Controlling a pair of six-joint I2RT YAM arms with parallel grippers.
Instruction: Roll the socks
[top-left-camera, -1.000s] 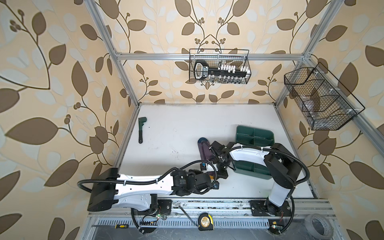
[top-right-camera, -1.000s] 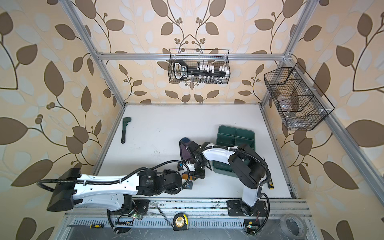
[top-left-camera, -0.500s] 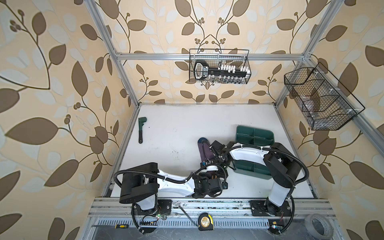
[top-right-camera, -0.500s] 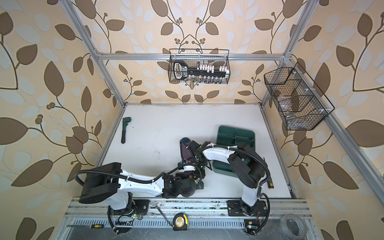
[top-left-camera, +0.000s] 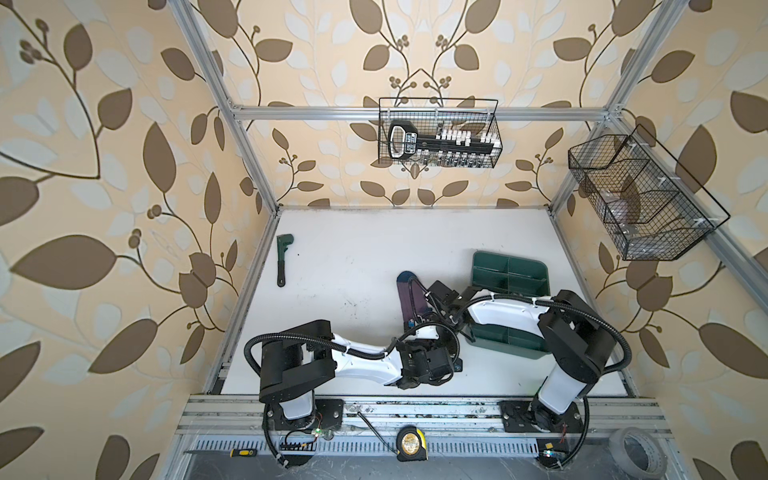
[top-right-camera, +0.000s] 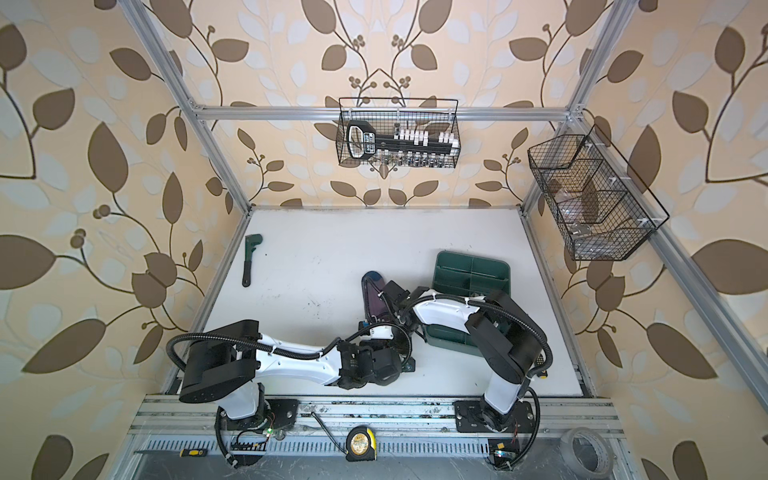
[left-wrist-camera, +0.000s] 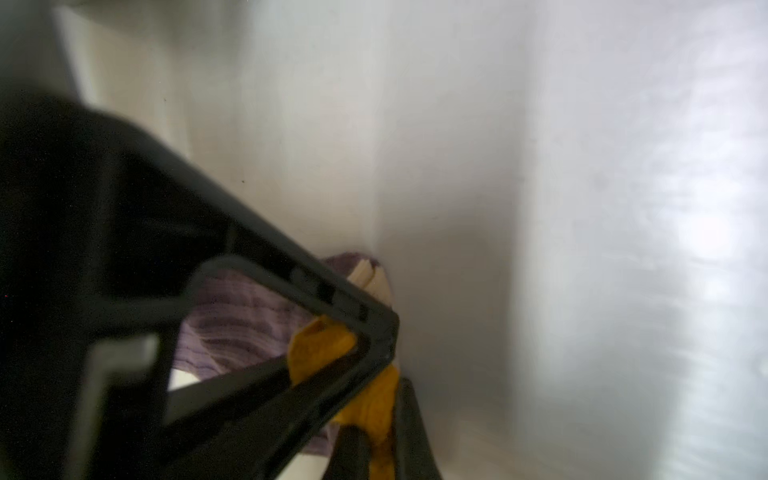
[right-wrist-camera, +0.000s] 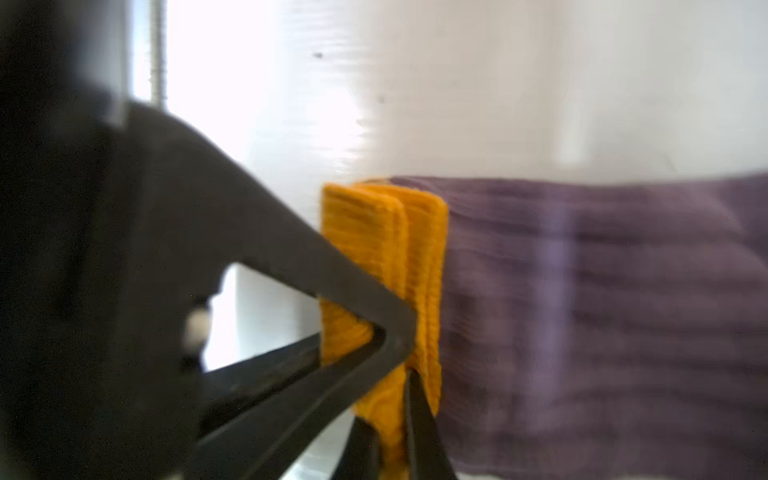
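**Both arms pinched on the cuff end, roll not started**

- Far left of the desk (top-left-camera: 353, 249): a green wrench (top-left-camera: 284, 259), well clear and irrelevant.
- left fingers (left-wrist-camera: 392, 359): closed tight on the mustard cuff (left-wrist-camera: 320, 349) of the purple sock (top-left-camera: 405, 299). In the left wrist view the yellow knit is squeezed right at the tips. A beige strip (left-wrist-camera: 368, 274) peeks out past the purple. Probably the second sock underneath, can't confirm.
- Sock position: flat on the desk, centre-right, just left of the green tray (top-left-camera: 490, 270). Long axis runs roughly near-to-far. The navy toe points to the back wall and the cuff is at the near end, under both wrists. In both top views the body still looks unrolled.
- right fingers (right-wrist-camera: 408, 363): narrow, with the cuff's folded layers caught between them. The right wrist view shows the purple body stretching straight away from the tips.
- Key relation: both arms are on the same short edge, side by side, and neither is nearer. All the sock's length lies ahead of the tips, toward the toe. My read is that the roll has to go along that axis, with both arms turning together. If one leads, the roll skews.
- Risk: the grip is only on the cuff lip, so it could slip out on the first turn.
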